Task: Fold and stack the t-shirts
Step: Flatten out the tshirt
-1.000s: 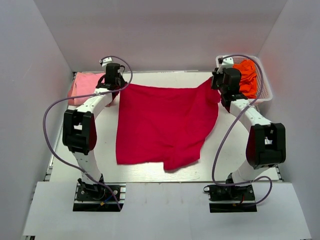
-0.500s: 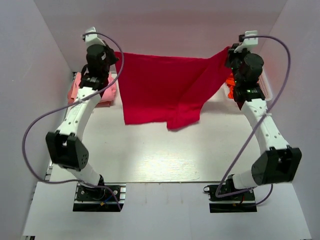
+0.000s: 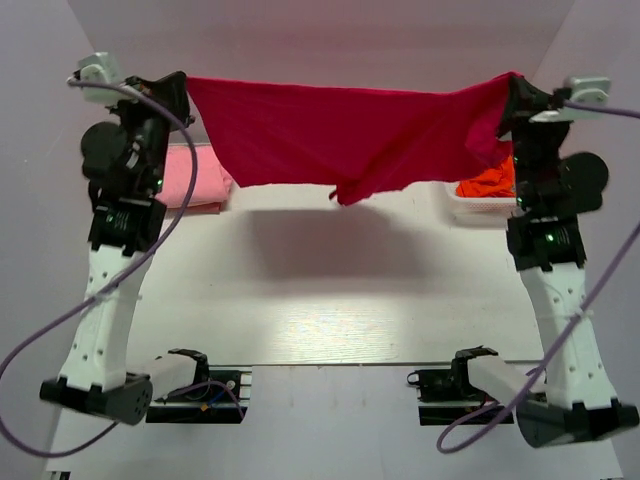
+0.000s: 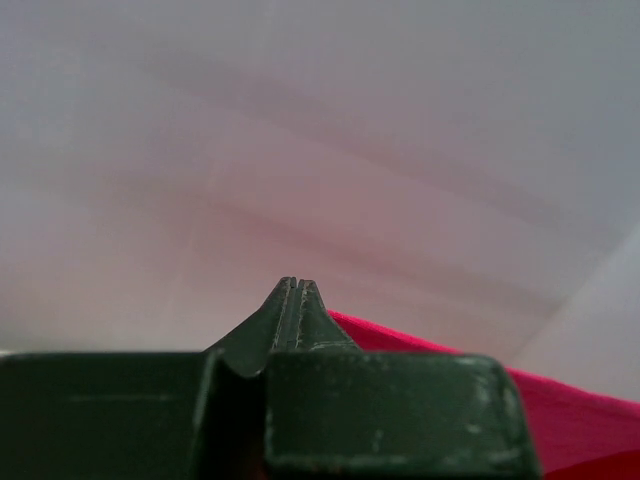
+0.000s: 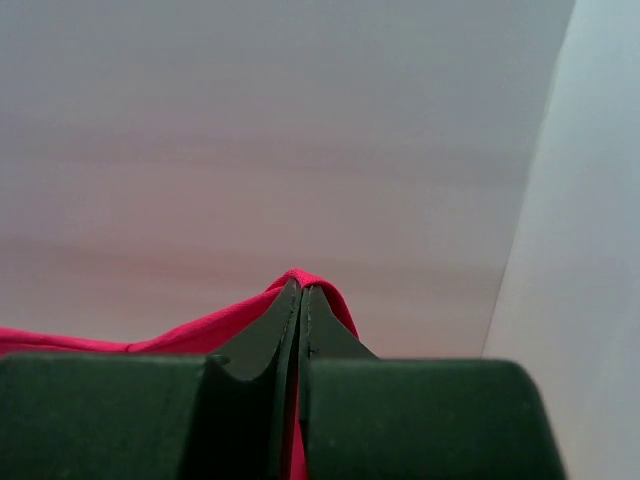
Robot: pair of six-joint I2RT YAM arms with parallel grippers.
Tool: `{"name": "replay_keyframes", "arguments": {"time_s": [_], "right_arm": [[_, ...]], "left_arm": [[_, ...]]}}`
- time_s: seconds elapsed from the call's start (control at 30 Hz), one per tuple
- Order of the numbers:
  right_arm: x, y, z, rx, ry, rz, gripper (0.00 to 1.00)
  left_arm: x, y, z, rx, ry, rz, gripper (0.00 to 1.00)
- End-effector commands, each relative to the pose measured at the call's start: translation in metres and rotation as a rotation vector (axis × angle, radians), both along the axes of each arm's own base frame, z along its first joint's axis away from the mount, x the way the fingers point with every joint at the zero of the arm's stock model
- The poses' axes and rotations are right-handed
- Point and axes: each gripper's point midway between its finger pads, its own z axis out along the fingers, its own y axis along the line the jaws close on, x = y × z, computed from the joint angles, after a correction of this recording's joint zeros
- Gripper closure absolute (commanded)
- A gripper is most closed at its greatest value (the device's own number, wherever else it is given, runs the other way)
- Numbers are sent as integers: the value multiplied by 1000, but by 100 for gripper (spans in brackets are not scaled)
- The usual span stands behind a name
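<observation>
- Crimson cloth, one red shirt (image 3: 350, 130): hangs in the air well above the table (image 3: 330, 300), with its top edge stretched between the two grippers. The bottom edge swings free, and one crumpled fold droops lower near the middle.
- Left gripper (image 3: 180, 85): the fingers are pressed together on the shirt's top left corner. In the wrist view the tips meet with no gap, and red cloth runs off to one side.
- Right gripper (image 3: 512, 85): clamped on the top right corner. In its wrist view a small hump of red cloth pokes over the closed tips.
- Handling, as judged: light, limp and without stiffness. It sags between the two holds and takes any shape it is laid in. It is neither fragile nor slick, though a thin pinch of fabric could slip out if pulled too taut.
- Where to hold, as judged: at the corners or along a hem, catching both layers, with the holds wide apart so the cloth spreads flat when lowered.
- Pink shirt (image 3: 195, 180): folded and lying on the table at the far left, beside the left arm.
- Orange shirts (image 3: 490, 183): bunched in a white basket (image 3: 465, 207) at the far right, not yet folded.
</observation>
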Motion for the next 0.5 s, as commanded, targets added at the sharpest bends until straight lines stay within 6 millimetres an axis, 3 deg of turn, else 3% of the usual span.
{"name": "replay_keyframes", "arguments": {"time_s": [0.0, 0.03, 0.07, 0.13, 0.17, 0.33, 0.37, 0.4, 0.43, 0.47], "right_arm": [[-58, -13, 48, 7, -152, -29, 100], [-64, -13, 49, 9, -158, -25, 100], [-85, -17, 56, 14, -182, -26, 100], [-97, -20, 59, 33, -191, -27, 100], [-119, -23, 65, 42, -223, -23, 100], [-161, -31, 59, 103, -227, -12, 100], [-164, -30, 57, 103, -223, -2, 100], [-182, -31, 58, 112, -238, 9, 100], [-182, -31, 53, 119, -221, 16, 100], [-200, -32, 54, 123, -248, 28, 100]], "left_arm": [[-45, 0, 24, 27, -60, -46, 100], [-54, 0, 27, 21, -70, -58, 100], [-72, 1, 33, 24, -87, -71, 100], [-89, 3, 37, 17, -100, -83, 100], [-97, 2, 38, 12, -102, -99, 100], [-161, 2, 48, 4, -153, -170, 100], [-166, 1, 45, -9, -146, -187, 100], [-173, 2, 41, -18, -134, -192, 100], [-186, 0, 38, -23, -140, -219, 100], [-192, 1, 36, -34, -140, -224, 100]]}}
